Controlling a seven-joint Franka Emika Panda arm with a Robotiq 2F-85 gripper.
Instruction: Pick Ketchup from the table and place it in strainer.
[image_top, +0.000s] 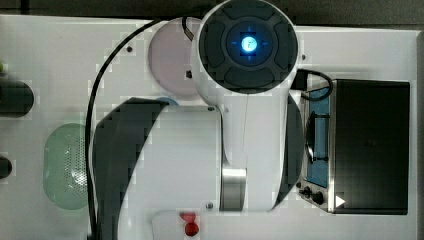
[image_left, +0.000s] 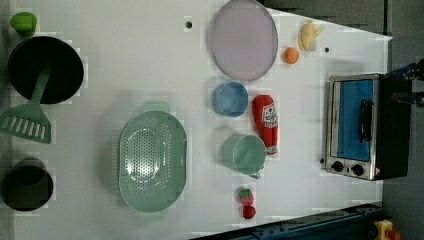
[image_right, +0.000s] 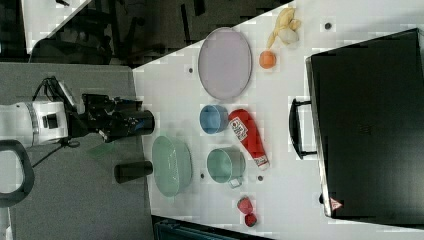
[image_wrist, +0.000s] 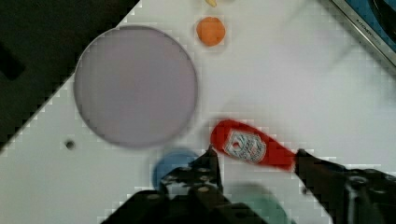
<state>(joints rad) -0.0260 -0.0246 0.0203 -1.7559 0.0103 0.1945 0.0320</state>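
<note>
The Ketchup (image_left: 265, 122), a red squeeze bottle with a white cap, lies flat on the white table between the blue bowl (image_left: 231, 98) and the toaster oven (image_left: 357, 125). It is also in the right view (image_right: 247, 134) and the wrist view (image_wrist: 247, 147). The strainer (image_left: 131, 131), pale mint green and empty, rests beside the green mug (image_left: 245, 154) and shows as well in the top view (image_top: 65, 167) and the right view (image_right: 172, 165). My gripper (image_wrist: 257, 161) hangs open high over the bottle, touching nothing. In the right view the gripper (image_right: 142, 125) is held well off the table. In the top view the arm hides the bottle.
A lilac plate (image_left: 244, 39), an orange (image_left: 290, 55) and a banana (image_left: 310, 36) lie past the bowl. Two strawberries (image_left: 246, 202) sit near the mug. A black pan (image_left: 45, 70) with a green spatula (image_left: 27, 122) and a black cup (image_left: 26, 184) stand near the strainer.
</note>
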